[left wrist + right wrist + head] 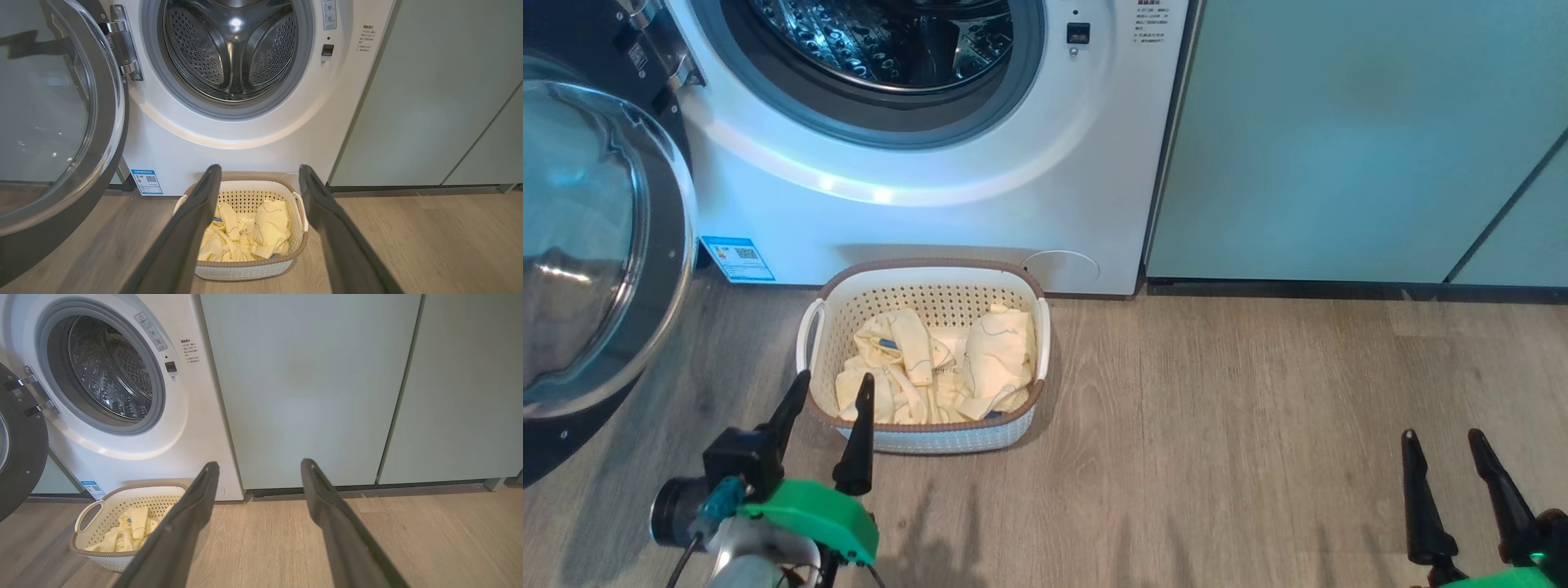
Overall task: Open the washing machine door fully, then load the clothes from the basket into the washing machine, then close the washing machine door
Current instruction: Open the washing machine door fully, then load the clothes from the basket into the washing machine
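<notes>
The white washing machine [980, 204] stands with its steel drum [233, 49] exposed. Its round black-rimmed door [596, 245] is swung wide to the left, glass bowl facing me. On the floor in front sits the cream basket [931, 282] holding pale yellow clothes [939, 367]. My left gripper [835, 389] is open and empty, its fingertips at the basket's near left corner; in its wrist view the basket [249, 185] lies between the fingers [196, 220]. My right gripper [1444, 439] is open and empty, low at the right, well away from the basket [122, 498].
Pale green cabinet panels [1339, 139] run to the right of the machine, with a dark kick strip at the floor. Wood-look flooring [1217, 425] spreads between the basket and my right gripper. The open door [57, 114] takes up the space at the left.
</notes>
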Robot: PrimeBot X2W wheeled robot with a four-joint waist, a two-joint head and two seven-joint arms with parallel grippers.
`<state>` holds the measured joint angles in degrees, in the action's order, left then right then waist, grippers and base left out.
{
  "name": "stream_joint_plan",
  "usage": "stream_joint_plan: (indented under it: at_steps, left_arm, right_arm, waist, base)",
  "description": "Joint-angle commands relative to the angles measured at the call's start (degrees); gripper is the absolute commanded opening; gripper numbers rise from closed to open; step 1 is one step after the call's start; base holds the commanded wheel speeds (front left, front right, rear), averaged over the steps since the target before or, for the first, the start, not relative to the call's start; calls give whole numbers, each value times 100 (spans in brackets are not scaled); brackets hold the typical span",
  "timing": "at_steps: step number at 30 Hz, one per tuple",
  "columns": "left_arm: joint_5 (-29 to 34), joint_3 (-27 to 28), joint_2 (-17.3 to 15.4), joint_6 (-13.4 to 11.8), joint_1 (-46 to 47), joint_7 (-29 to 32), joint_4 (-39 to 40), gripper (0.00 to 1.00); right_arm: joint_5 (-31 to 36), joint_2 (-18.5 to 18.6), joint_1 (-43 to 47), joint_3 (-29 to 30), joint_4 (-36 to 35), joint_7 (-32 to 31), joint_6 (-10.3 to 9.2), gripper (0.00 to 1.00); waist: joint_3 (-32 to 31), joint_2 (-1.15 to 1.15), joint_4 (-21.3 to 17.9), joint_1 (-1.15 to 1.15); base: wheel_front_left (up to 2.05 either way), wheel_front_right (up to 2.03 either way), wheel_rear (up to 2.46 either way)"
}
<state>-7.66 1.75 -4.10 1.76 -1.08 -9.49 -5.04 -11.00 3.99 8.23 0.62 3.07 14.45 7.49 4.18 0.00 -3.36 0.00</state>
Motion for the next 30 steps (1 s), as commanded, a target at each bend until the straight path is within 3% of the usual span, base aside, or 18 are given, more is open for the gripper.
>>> stream_joint_plan:
  at_steps: [1, 30]
  left_arm:
    - [-44, 177, -96, -39, 118, 21, 196, 100]
    - [-195, 38, -137, -128, 88, 36, -10, 100]
  right_arm:
    - [64, 61, -90, -74, -201, 55, 0, 100]
    - [27, 23, -88, -38, -151, 55, 0, 100]
  waist:
    - [2, 0, 7, 0]
    - [-87, 0, 46, 0]
  base:
    - [0, 0, 0]
    - [13, -13, 0]
